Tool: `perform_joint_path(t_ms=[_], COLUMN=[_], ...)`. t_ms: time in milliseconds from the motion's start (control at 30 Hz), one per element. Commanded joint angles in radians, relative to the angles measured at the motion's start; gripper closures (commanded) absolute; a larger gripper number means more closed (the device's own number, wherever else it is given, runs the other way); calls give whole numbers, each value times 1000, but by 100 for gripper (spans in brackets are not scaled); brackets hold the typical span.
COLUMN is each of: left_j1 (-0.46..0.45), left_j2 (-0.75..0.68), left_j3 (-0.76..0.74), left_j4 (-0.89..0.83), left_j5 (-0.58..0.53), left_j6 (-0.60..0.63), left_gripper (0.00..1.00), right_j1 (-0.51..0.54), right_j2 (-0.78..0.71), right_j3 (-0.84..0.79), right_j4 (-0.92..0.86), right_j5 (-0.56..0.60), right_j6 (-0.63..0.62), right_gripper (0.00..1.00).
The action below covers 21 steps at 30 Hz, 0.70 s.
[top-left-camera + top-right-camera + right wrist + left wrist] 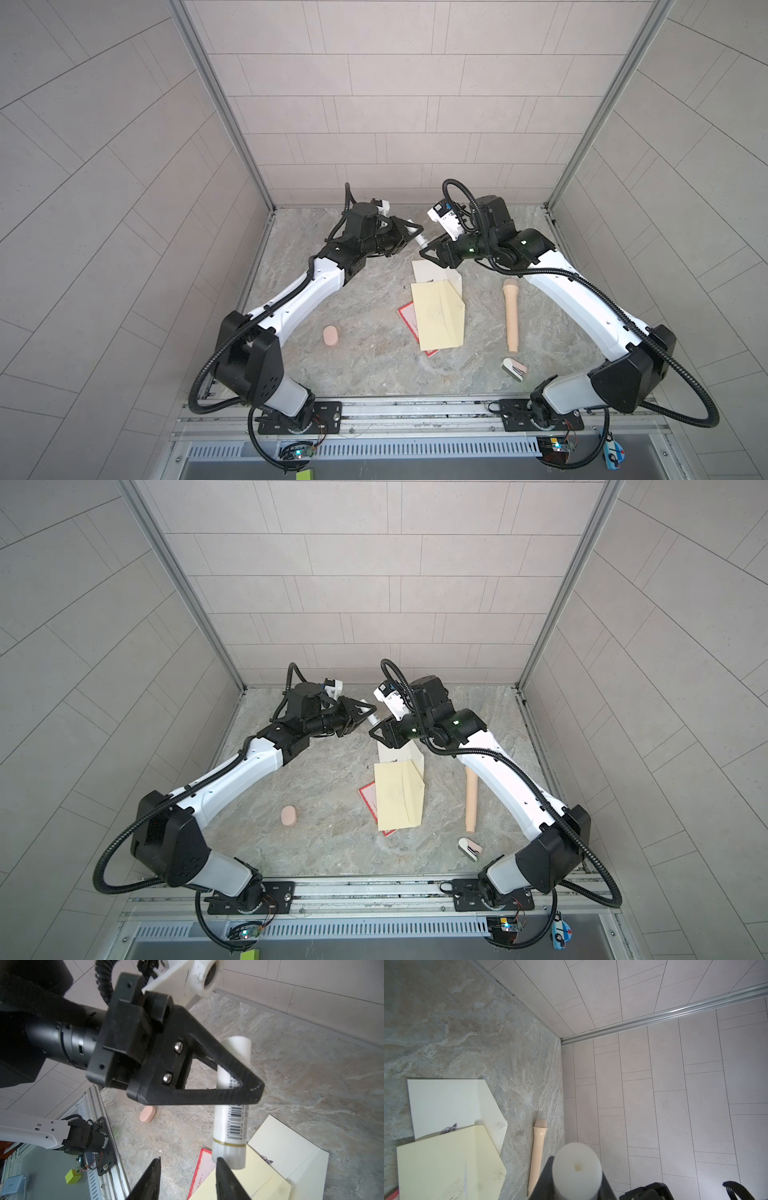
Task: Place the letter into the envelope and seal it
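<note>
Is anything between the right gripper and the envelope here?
Yes. The white tube, clamped in the left gripper, hangs just ahead of the open right gripper, above the papers. On the table, the pale yellow paper overlaps the near part of the envelope; its far part lies bare.

White arm links [303,291], black joints [249,365], ribbed black cables [536,271], triangular black fingers [197,1097], silver screws [178,1047]
</note>
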Motion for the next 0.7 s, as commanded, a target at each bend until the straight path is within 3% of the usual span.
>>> perform_joint_path(t_ms=[0, 200, 667], left_j1=[-2, -1, -1], left_j2=[-8, -14, -7], left_j3=[30, 21, 14], left_j4=[40, 46, 73], left_j5=[12, 9, 24], left_j6=[-24, -26, -35], left_gripper=[100, 100, 100], right_j1=[1, 1, 1], right_j2=[13, 23, 61], right_j3=[13, 5, 11], right_j4=[21, 52, 99], right_j5=[82, 155, 78], right_j6=[-7, -5, 56], right_gripper=[55, 56, 70])
